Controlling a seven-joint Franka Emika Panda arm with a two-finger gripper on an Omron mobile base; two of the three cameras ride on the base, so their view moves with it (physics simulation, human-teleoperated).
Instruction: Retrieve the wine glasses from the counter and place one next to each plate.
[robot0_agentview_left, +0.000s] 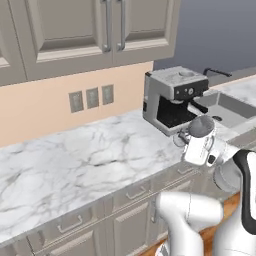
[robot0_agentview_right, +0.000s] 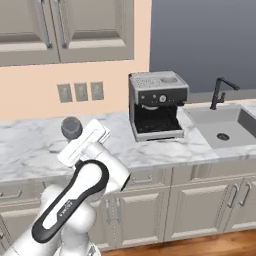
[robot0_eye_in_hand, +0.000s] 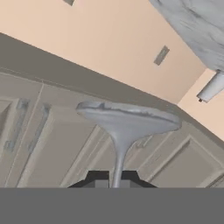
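My hand (robot0_eye_in_hand: 110, 183) is clamped on the thin stem of a wine glass (robot0_eye_in_hand: 124, 124), fingers together around it. The glass is lifted clear of the marble bench (robot0_agentview_left: 75, 160), just in front of the espresso machine (robot0_agentview_left: 172, 97). Its long axis runs straight out from my fingertips, with a flared grey end pointing away towards the upper cabinets (robot0_eye_in_hand: 52, 131), so I judge I must bring the stem upright before setting it by a plate.

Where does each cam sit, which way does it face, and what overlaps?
Left base view: behind-left, facing the white grey-veined marble counter; white arm rises lower right.
Right base view: behind-right, same counter; arm lower left.
Hand view: along the tool, shut on the translucent grey stemmed wine glass, beige cabinets behind.
Both base views share the steel-and-black espresso machine and peach backsplash.
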